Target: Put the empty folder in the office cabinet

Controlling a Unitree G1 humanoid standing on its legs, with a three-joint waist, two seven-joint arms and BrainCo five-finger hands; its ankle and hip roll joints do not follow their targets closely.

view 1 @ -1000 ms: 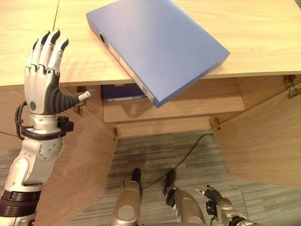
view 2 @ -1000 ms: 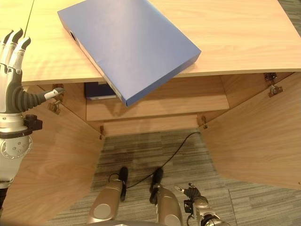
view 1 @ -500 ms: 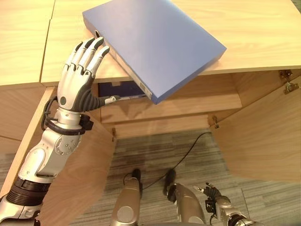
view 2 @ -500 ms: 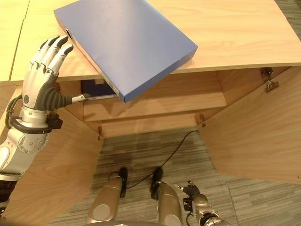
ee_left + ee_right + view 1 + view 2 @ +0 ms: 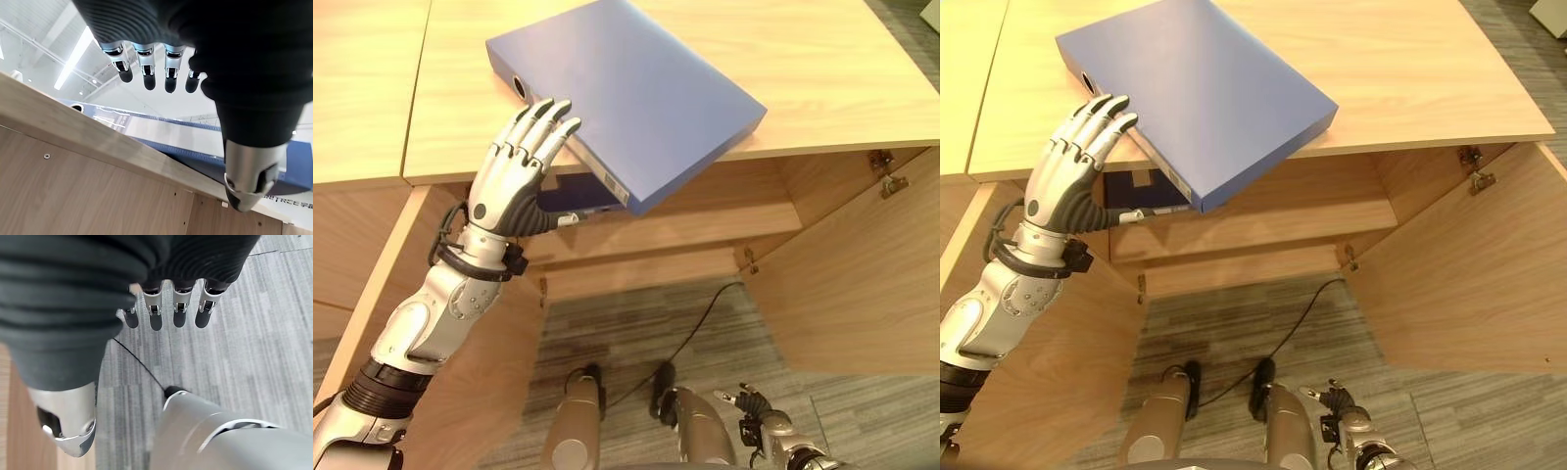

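the blue folder [image 5: 636, 98] lies flat on the bench [image 5: 832, 69], one corner jutting past the front edge above the open office cabinet [image 5: 685, 230]. my left hand [image 5: 514, 186] is spread beside its spine, holding nothing. my right hand [image 5: 166, 313], fingers straight, hangs over the carpet floor [image 5: 254, 333].

Both eye views look down from the head at the same counter [image 5: 842, 88] and open cabinet [image 5: 705, 220]. Each wrist view looks closely along its own fingers.
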